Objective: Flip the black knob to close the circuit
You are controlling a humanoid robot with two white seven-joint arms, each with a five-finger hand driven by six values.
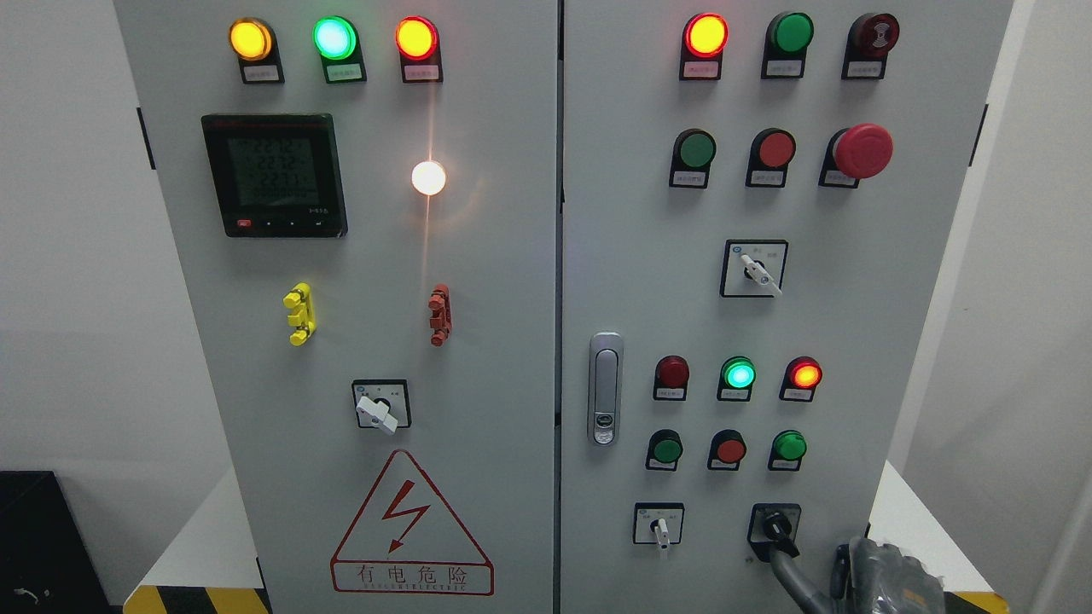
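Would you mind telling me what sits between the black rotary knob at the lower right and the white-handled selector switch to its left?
Nothing: in the head view, only bare grey panel separates the black rotary knob from the white-handled selector switch.

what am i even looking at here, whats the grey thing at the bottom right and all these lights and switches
This is one picture from a camera on a humanoid robot's head, facing a grey electrical cabinet with two doors. The doors carry lamps, push buttons, a digital meter, a big red stop button and several turn switches. The grey thing is the robot's right hand, coming up from the bottom edge. One of its fingers reaches the black knob at the lower right, the switch it should flip. No left hand shows.
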